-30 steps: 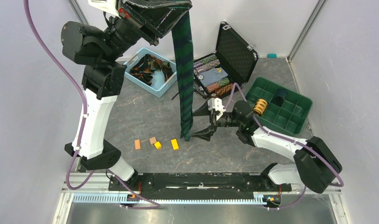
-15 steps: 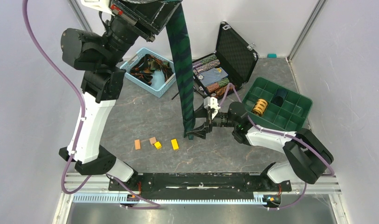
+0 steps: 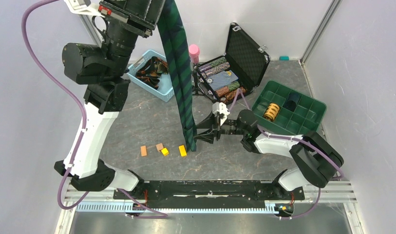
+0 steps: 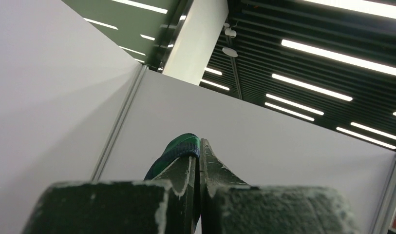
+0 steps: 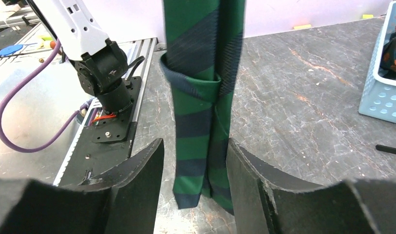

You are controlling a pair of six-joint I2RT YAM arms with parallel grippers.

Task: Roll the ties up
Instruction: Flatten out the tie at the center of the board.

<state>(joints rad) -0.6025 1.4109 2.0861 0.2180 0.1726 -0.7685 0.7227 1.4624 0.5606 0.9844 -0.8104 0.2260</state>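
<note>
A green-and-navy striped tie (image 3: 180, 78) hangs doubled over from my left gripper (image 3: 159, 6), raised high at the top. Its lower ends reach the table near the small blocks. In the left wrist view the left gripper (image 4: 199, 146) is shut on the tie's fold (image 4: 179, 146). My right gripper (image 3: 201, 135) is open beside the tie's lower end. In the right wrist view the tie (image 5: 200, 126) hangs between the fingers of the open right gripper (image 5: 195, 168), close to the right finger. Other ties (image 3: 154, 70) lie in the blue basket.
A light blue basket (image 3: 162, 91) stands at the back left. An open black case (image 3: 235, 61) with rolled ties and a pink cylinder (image 3: 194, 51) are at the back. A green compartment tray (image 3: 308, 105) is on the right. Small orange and yellow blocks (image 3: 164, 149) lie near the tie's end.
My left gripper has swung left and higher, carrying the hanging tie leftward. My right gripper has followed left and narrowed, still open, around the tie's lower end.
</note>
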